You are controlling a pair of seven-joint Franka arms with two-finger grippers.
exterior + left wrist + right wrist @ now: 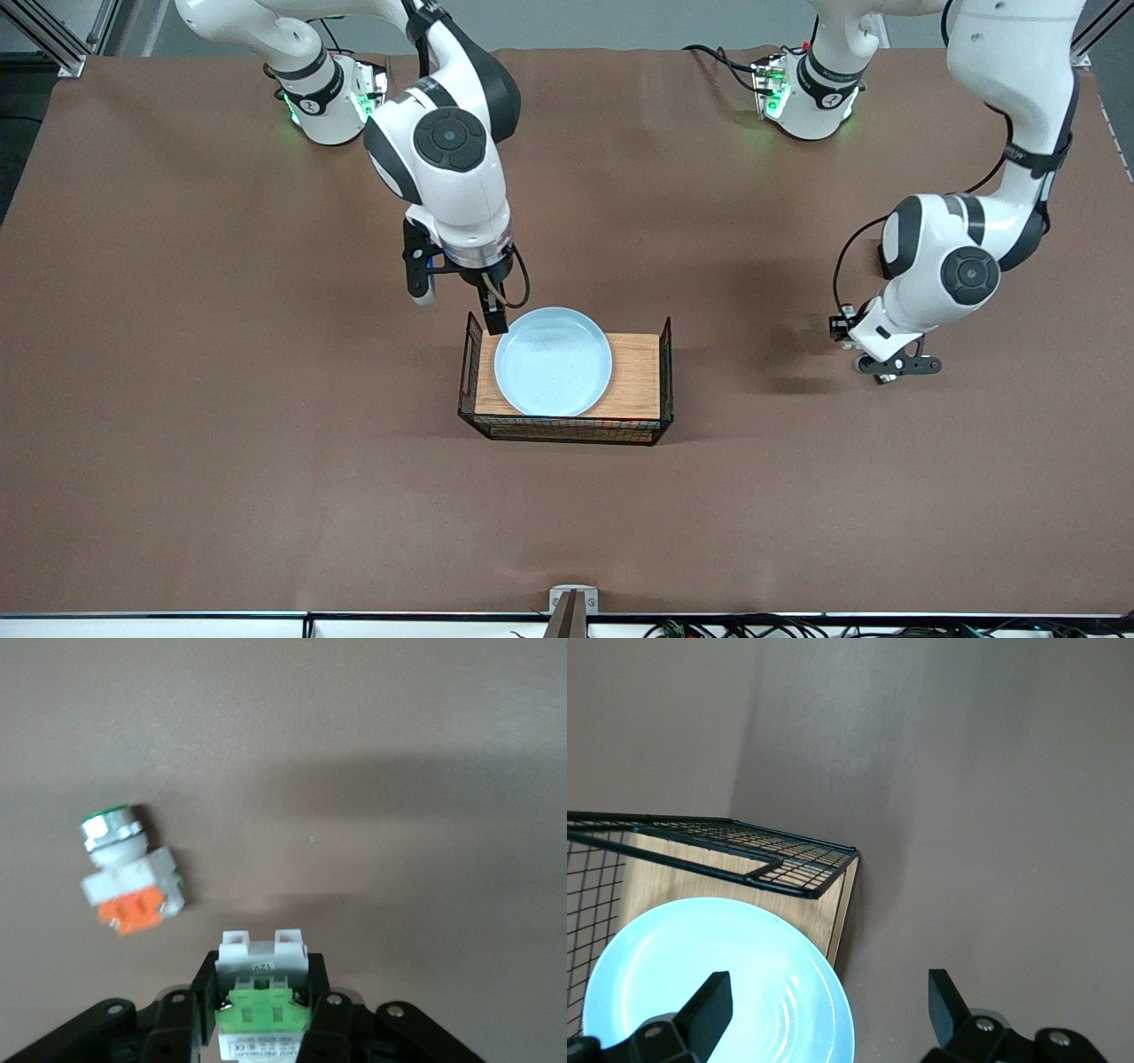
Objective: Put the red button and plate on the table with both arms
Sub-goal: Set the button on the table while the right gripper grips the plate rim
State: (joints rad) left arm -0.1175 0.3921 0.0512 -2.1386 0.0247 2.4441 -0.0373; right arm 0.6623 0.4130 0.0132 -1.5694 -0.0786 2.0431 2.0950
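The pale blue plate (554, 361) lies in a small wooden tray with black wire ends (634, 377) at the middle of the brown table (266, 399). My right gripper (456, 303) is open and high above the plate's rim; in the right wrist view it (828, 992) straddles that rim, one finger over the plate (673, 974), the other over bare table. My left gripper (889, 369) hangs just above the table toward the left arm's end. In the left wrist view it (263, 979) is shut on the button unit with the green block (263, 1010).
A similar button unit with an orange block (133, 877) lies on its side on the table just ahead of the left gripper. The tray's wire end (744, 842) rises below the right gripper.
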